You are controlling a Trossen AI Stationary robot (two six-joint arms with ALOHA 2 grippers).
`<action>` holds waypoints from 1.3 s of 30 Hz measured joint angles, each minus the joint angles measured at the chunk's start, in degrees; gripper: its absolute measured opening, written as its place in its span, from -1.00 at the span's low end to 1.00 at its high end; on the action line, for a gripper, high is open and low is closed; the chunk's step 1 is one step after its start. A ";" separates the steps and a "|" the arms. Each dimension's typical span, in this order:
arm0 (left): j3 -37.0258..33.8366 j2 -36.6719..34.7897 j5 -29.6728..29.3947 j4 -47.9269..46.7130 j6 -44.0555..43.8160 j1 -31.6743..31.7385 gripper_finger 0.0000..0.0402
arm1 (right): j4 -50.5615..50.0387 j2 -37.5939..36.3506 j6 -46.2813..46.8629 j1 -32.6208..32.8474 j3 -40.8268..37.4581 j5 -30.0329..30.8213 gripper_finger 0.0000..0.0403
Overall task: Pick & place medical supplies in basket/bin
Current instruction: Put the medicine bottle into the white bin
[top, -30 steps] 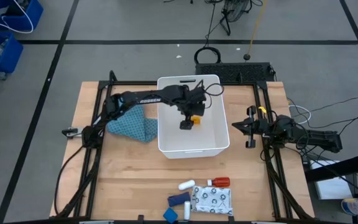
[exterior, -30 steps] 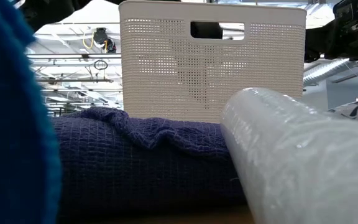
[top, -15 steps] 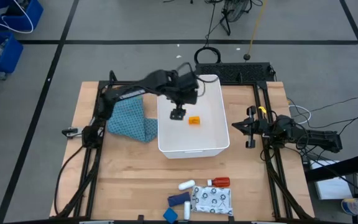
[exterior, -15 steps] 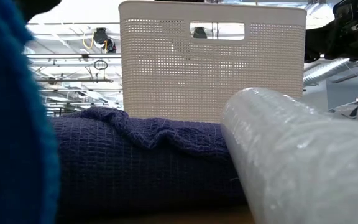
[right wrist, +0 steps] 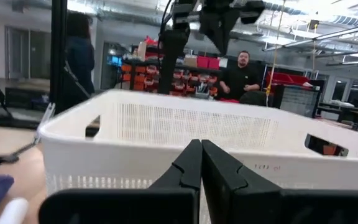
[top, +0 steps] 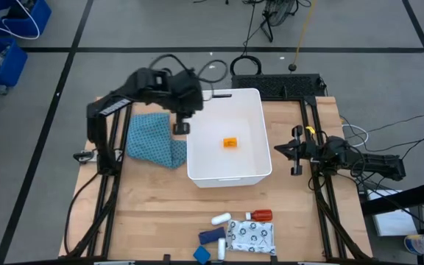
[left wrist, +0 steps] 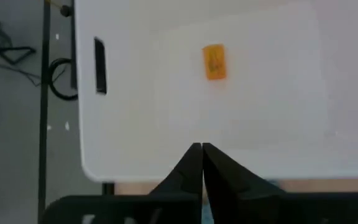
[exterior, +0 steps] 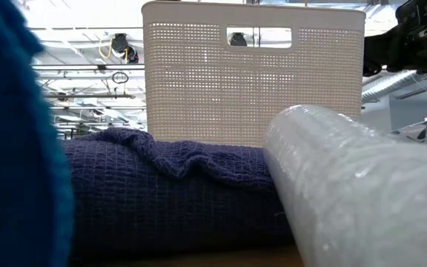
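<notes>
1. High view showed the left gripper [top: 180,127] up over the basket's [top: 260,171] left rim, beside the teal cloth [top: 152,142]; half a second before it had hung over the basket's middle, and a second before it had been low inside beside the orange pill bottle [top: 230,143].
2. The bottle lay alone on the basket floor, apart from every wall, so I judged one item delivered and the arm backing away.
3. In the left wrist view its fingers [left wrist: 191,163] were pressed together, holding nothing.
4. The right gripper [top: 296,152] waited just off the basket's right wall, its fingers likewise together and empty.
5. Left to move: the red bottle [top: 260,215], white tube [top: 221,219], blue pieces [top: 211,236] and patterned pouch [top: 252,238], clustered near the table's near edge.
6. Bare wood lay between basket and cluster, giving open approach; the nearest blue piece sat close to the edge.
</notes>
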 joint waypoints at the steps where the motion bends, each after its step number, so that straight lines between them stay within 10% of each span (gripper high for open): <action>1: -0.11 -1.02 -0.66 -0.56 -0.47 -0.18 -0.95 | 0.49 -0.02 0.25 0.01 -0.01 0.00 -1.00; 10: -12.95 -17.03 -1.55 9.56 -2.80 -3.35 -0.99 | 0.98 -0.02 1.63 0.01 0.00 -0.04 -1.00; 27: -78.32 -58.58 8.21 69.78 -9.61 -2.16 -1.00 | 0.94 0.00 1.68 0.00 0.01 -0.19 -1.00; 39: -106.30 -67.79 6.37 99.09 -14.43 -6.25 -1.00 | 0.95 0.00 1.69 0.00 0.01 -0.07 -1.00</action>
